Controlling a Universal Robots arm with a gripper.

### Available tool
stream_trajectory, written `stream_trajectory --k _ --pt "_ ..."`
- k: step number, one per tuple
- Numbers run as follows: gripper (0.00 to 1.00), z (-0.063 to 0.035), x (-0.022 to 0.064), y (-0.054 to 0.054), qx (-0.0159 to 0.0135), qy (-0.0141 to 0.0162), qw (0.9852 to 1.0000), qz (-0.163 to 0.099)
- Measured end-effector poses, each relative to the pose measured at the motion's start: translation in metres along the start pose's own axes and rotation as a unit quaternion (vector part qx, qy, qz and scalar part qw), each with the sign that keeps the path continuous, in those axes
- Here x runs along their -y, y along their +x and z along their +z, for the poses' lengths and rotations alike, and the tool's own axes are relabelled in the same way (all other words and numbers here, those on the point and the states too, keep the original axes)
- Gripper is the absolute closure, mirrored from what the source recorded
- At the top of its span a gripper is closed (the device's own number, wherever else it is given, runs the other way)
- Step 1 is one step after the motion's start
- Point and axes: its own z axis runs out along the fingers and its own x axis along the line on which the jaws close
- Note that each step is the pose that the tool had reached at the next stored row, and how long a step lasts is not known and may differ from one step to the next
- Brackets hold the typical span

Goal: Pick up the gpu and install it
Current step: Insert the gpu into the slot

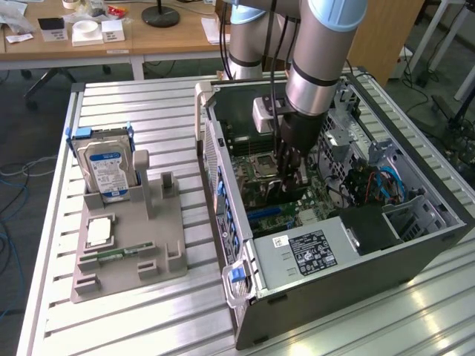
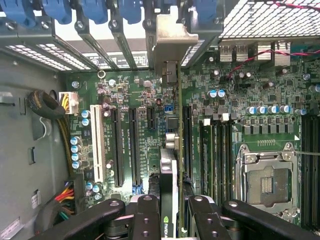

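While the gpu point(image 2: 169, 182) stands on edge over the motherboard point(image 2: 125, 90) inside the computer case point(image 1: 326, 285), we see its silver bracket point(image 2: 170, 42) up against the row of blue slot latches point(image 2: 95, 10). We cannot tell if its edge sits in a slot. The gripper point(image 2: 172, 210) is narrowed onto the card, a black finger point(image 2: 145, 217) on each side. The processor socket point(image 2: 265, 182) lies beside it. On the table point(image 1: 148, 111), well apart at the exterior view's left, a hard drive point(image 1: 104, 167) stands in a grey holder point(image 1: 159, 222).

Green motherboard point(image 2: 150, 100); blue slot latches point(image 2: 95, 10); black tool point(image 2: 175, 212); gpu point(image 2: 168, 185) black, silver-bracketed; pale grey slatted table point(image 1: 148, 319)
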Motion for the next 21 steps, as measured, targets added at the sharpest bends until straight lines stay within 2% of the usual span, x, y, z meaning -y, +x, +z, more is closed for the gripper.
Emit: stream_trajectory --k 17,21 --pt "0.73 0.0034 -0.0018 0.0024 -0.0001 0.0000 1.0000 0.000" --pt "0.73 0.0038 -0.0046 0.0024 0.0004 0.0001 1.0000 0.000"
